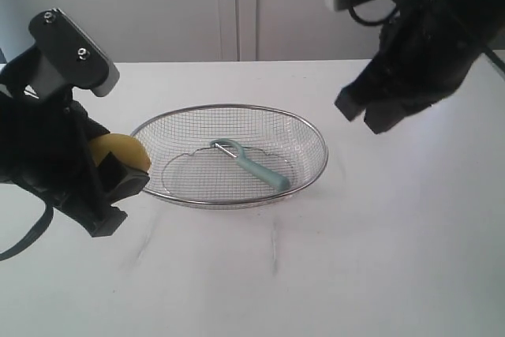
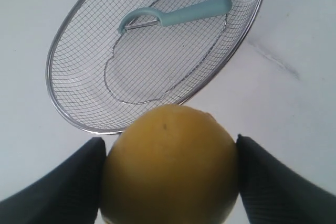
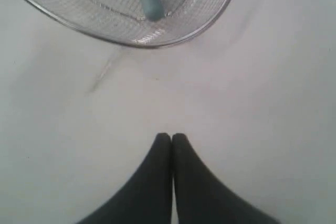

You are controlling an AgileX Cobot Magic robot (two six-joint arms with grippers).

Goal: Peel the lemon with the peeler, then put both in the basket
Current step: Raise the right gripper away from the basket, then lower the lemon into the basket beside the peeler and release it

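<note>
**Q:** Yellow fills the near frame. What is it?
**A:** The lemon (image 2: 170,166), clamped between the two pads of my left end effector (image 2: 169,148), whose jaws are spread to the fruit's width.
**Q:** And the peeler?
**A:** The peeler (image 1: 256,167) lies crosswise on the mesh floor of the wire basket (image 1: 229,106), just ahead of that end effector, on the white table (image 1: 379,258).
**Q:** Your other side?
**A:** My right end effector (image 3: 171,139) hangs over the table, tips pressed together, gripping nothing, with the basket's rim ahead of it.
</note>
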